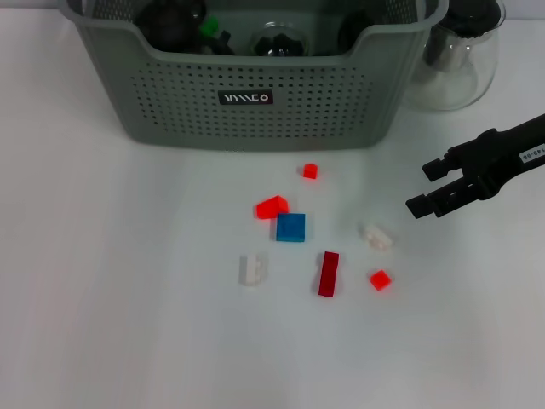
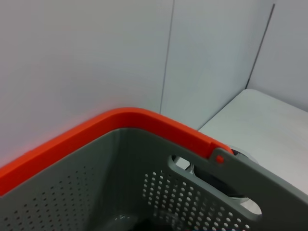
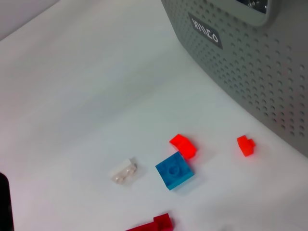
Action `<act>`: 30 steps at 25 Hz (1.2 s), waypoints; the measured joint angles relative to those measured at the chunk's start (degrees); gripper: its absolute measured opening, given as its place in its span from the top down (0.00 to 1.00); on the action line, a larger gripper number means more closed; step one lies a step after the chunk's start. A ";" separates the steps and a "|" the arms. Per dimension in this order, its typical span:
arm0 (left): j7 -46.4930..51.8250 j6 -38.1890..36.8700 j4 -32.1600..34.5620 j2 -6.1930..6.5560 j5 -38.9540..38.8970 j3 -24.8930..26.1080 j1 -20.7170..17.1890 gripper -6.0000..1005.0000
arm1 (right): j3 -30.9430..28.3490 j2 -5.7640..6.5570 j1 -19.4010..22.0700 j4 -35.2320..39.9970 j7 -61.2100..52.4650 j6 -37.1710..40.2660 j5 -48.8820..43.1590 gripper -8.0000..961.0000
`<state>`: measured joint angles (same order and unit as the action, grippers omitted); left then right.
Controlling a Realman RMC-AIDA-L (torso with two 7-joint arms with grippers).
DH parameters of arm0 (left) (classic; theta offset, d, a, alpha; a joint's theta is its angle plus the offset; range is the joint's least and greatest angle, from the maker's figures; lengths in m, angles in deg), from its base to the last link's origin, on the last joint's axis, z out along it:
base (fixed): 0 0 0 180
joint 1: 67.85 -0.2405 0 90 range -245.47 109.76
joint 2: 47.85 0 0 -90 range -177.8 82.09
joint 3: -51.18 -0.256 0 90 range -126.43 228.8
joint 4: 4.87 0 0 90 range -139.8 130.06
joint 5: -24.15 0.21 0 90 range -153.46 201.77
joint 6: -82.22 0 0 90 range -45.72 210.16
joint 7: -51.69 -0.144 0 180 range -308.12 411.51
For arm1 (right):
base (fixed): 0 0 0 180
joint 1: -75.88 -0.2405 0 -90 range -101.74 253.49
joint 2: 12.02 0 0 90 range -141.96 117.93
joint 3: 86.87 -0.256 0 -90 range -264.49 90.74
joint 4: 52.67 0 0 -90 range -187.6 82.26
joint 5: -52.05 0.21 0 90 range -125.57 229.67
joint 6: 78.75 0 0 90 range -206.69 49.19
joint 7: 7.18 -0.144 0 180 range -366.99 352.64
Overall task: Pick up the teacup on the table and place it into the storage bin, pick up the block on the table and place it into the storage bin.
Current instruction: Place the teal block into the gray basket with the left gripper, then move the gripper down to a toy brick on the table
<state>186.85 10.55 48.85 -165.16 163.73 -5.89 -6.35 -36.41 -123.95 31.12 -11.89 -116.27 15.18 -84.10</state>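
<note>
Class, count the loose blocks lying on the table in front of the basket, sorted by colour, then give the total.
Bright red: 3
Dark red: 1
Blue: 1
White: 2
Total: 7

Right arm: enters from the right edge of the head view, at mid-height, reaching toward the frame's centre. Black links, a small white label on the wrist section.
Right tool (image 1: 424, 187): black, two fingers (image 1: 434, 168) pointing toward the frame's left, spread apart, nothing between them, raised above the desk.
Left arm and left tool: not visible in any view.
</note>
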 joint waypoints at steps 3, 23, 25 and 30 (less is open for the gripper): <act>0.01 0.06 -0.02 -0.01 0.00 -0.01 0.00 0.44 | 0.00 0.03 0.00 0.00 0.01 0.00 -0.39 0.05; -8.73 -35.01 37.98 -1.51 -25.00 2.09 -19.44 0.18 | -0.02 -0.04 0.50 0.00 0.03 -0.40 -0.88 0.05; -9.59 -38.36 40.67 -2.70 -24.49 0.23 -21.89 0.18 | -0.01 -0.04 0.27 0.00 0.03 -0.40 -0.87 0.05; -10.96 -39.17 41.87 -5.28 -15.20 -9.37 -26.53 0.19 | -0.01 -0.04 0.03 -0.09 0.01 -0.49 -0.86 0.05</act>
<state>175.89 -28.62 90.72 -170.44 148.52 -15.26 -32.87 -36.42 -123.99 31.14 -11.98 -116.26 14.69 -84.96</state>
